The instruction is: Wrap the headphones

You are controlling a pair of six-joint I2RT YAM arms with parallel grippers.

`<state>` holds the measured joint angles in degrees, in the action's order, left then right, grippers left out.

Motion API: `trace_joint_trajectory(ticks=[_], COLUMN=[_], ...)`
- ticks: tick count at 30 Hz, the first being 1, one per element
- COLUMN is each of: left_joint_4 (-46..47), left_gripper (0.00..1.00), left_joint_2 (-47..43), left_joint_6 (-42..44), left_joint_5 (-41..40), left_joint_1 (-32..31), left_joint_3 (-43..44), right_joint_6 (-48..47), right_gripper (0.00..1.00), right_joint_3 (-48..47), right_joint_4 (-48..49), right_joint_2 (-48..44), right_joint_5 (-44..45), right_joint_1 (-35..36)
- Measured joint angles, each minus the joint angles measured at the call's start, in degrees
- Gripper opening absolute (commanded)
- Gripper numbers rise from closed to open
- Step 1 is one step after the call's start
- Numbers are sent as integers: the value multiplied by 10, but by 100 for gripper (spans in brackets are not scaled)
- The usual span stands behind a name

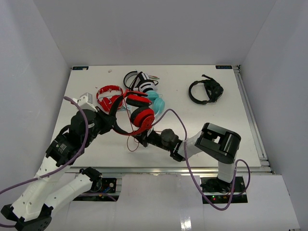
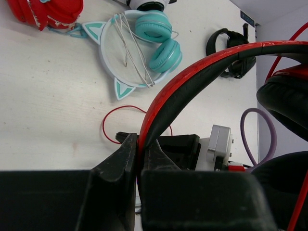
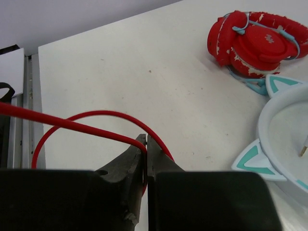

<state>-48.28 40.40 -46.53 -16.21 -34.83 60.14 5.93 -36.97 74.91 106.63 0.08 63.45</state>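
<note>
Red-and-black headphones (image 1: 143, 117), teal-and-white cat-ear pair (image 2: 153, 26), apparently black headset (image 1: 206, 91)

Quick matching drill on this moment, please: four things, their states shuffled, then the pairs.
1. headband of the headphones
2. red cable
3. black headset
4. teal cat-ear headphones

A. lying alone toward the table's far right
B. clamped in the left gripper
C. lying beside the small red pair
D. pinched by the right gripper

Pairs: 1-B, 2-D, 3-A, 4-C

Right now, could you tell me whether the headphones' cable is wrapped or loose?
Loose: the cable loops openly in the air, pinched in the right gripper.
</note>
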Motion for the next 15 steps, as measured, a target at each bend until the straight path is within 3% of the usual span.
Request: trace_joint_trajectory(ticks=[9,15], left_joint_4=[-6,2], left_gripper=[0,0], left_joint_2=[-15,-5], left_joint_6=[15,65], left_joint_5=[18,80], left_joint_1=[0,3], left_joint_3=[5,9], right_joint_6=[-4,-2], right_gripper=[8,8], right_joint_3=[-5,2], right_joint_4=[11,34], right_joint_2=[0,-5], right_joint_5=[14,28], right_joint_1=[-9,-31])
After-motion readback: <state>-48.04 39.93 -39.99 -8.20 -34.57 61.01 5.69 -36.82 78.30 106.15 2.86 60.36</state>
